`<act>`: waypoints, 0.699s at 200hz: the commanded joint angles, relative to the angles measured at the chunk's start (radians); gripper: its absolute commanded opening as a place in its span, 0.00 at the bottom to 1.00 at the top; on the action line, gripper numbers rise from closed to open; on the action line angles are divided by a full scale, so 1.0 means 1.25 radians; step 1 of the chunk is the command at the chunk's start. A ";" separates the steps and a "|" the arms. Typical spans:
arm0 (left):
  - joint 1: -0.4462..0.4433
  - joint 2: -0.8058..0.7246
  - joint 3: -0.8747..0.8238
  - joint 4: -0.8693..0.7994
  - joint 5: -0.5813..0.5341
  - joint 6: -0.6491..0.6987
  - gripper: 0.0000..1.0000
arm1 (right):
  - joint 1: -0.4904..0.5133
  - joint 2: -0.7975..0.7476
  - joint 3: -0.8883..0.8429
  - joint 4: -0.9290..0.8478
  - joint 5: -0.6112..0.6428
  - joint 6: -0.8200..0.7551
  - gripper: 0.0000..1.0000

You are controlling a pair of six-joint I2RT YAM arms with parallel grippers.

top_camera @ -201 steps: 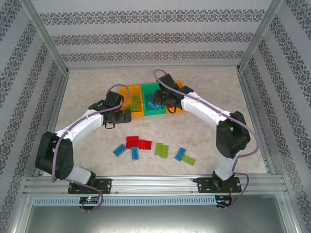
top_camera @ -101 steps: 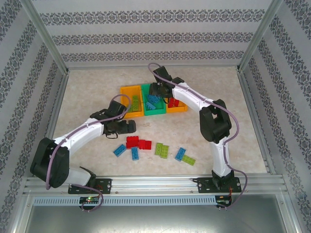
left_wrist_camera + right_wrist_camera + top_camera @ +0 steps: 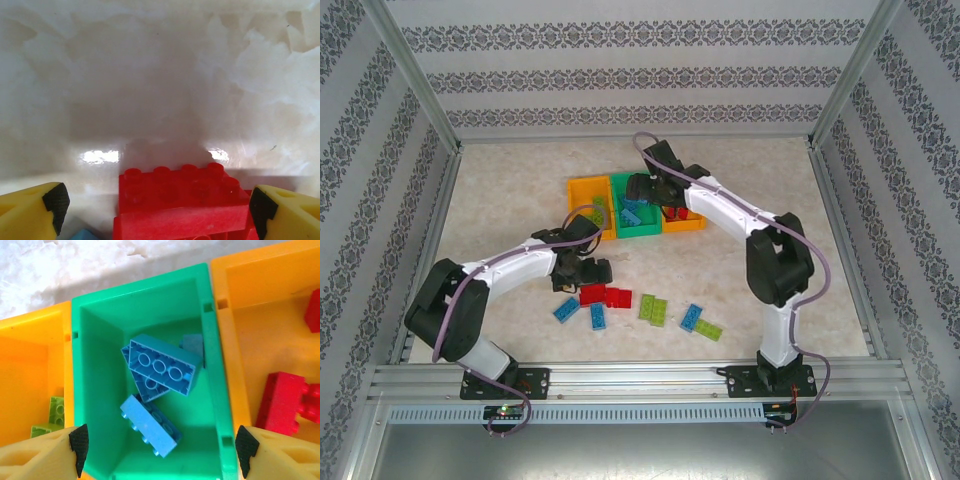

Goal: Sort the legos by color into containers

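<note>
Three open-topped bins stand in a row at the back of the worktop (image 3: 500,200), sides touching.
- Left orange bin (image 3: 582,195): lime bricks (image 3: 52,415) inside.
- Middle green bin (image 3: 90,390): several blue bricks (image 3: 160,365) heaped, the top one tilted, underside up, round tubes showing.
- Right orange bin (image 3: 250,315): red bricks (image 3: 282,402).

Loose bricks lie nearer on the worktop, apart from the bins:
- a red cluster (image 3: 605,295), studs up
- a blue brick (image 3: 565,309) and a second blue brick (image 3: 598,316) just beside the cluster
- a lime pair (image 3: 653,310) to its right
- a third blue brick (image 3: 692,317) beside a lone lime brick (image 3: 709,331)
</note>
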 commanded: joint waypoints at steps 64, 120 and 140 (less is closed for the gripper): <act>-0.043 0.037 0.046 -0.049 -0.021 -0.038 0.89 | -0.060 -0.159 -0.223 0.025 0.085 -0.034 0.82; -0.049 0.041 0.038 -0.047 -0.029 -0.040 0.83 | -0.130 -0.146 -0.245 0.017 0.172 -0.095 0.76; -0.053 0.045 0.043 -0.049 -0.030 -0.039 0.82 | -0.149 -0.134 -0.251 0.034 0.182 -0.113 0.72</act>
